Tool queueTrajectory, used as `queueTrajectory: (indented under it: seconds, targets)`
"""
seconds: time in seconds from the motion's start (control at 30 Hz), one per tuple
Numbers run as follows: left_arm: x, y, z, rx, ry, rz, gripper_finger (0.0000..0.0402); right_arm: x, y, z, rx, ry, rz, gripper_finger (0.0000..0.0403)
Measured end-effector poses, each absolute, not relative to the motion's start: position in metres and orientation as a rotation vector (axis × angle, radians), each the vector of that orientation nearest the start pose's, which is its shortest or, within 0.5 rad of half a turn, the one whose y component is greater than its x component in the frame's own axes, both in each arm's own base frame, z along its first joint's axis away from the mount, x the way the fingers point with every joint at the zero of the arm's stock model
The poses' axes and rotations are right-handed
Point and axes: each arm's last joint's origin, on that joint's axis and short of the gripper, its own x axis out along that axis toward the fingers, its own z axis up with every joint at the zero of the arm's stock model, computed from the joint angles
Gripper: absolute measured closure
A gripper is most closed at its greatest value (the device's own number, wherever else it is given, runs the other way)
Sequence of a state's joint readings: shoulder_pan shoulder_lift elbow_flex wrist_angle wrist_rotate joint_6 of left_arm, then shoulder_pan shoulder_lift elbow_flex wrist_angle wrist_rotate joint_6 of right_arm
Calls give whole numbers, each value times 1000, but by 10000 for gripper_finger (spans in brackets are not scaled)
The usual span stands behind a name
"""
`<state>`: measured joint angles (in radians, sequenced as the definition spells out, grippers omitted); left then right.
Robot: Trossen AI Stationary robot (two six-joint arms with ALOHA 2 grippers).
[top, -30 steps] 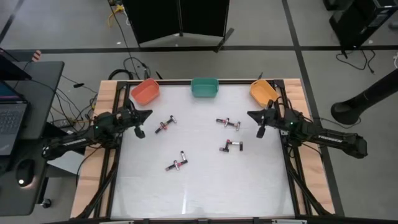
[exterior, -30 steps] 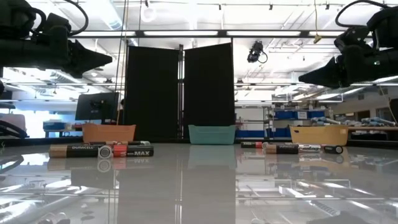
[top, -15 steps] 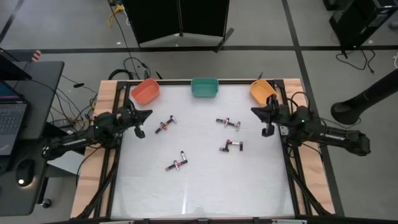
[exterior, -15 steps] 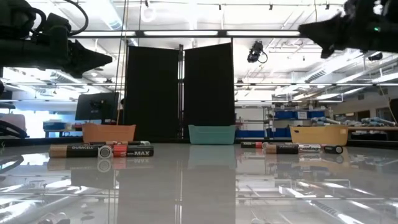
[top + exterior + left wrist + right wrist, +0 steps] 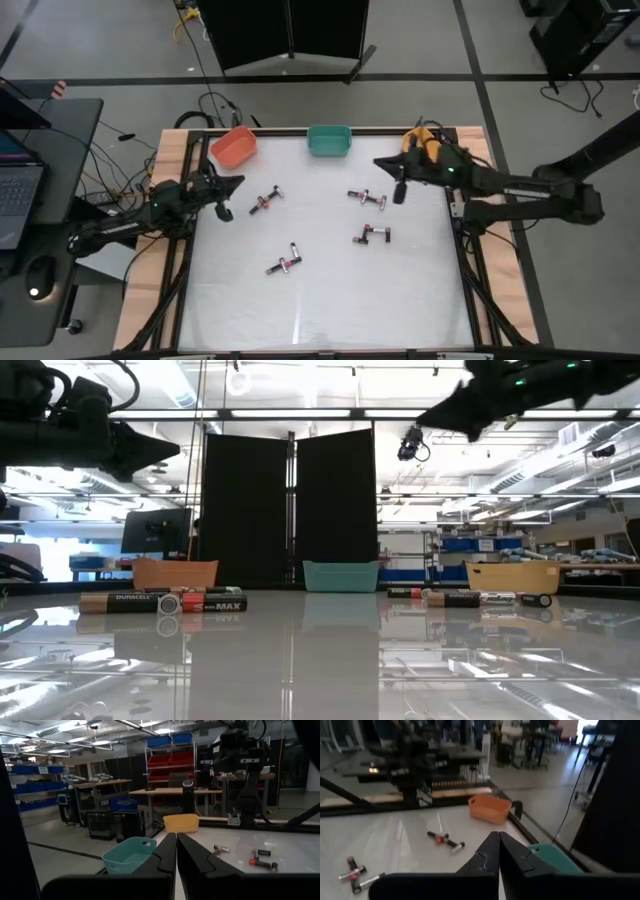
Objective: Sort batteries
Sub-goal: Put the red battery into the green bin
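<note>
Since 1 s ago the right gripper [image 5: 398, 190] swung in from the table's 3 o'clock edge toward the centre, fingers pressed together, empty, probably aiming for a pick. Left gripper [image 5: 226, 209] waits at 9 o'clock, also closed. Batteries [image 5: 284, 265] lie scattered mid-table, unsorted.

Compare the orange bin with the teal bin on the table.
The orange bin sits at the far left corner, turned at an angle; the teal bin sits mid-edge, square to the table. The orange bin looks the same shape as the teal bin. Both are small, open-topped and at the far edge, apart from the batteries.
</note>
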<state>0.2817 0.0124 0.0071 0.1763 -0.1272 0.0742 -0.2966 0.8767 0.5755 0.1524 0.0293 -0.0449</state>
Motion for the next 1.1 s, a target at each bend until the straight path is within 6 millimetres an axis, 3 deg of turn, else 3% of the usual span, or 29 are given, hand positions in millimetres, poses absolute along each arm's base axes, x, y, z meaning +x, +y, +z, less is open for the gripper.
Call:
queueTrajectory:
  seconds: [0.23, 0.37, 0.6, 1.1]
  targets:
    - [91, 30, 187, 72, -214, 402, 379, 225, -74, 272, -2, 274, -320, 376]
    - [91, 30, 187, -12, -233, 392, 379, 239, -81, 278, 25, 394, -295, 388]
    - [92, 30, 186, 11, -210, 383, 379, 266, -82, 286, 63, 560, -266, 390]
    - [103, 31, 179, -21, -53, 319, 379, 314, -95, 241, 252, 972, -198, 391]
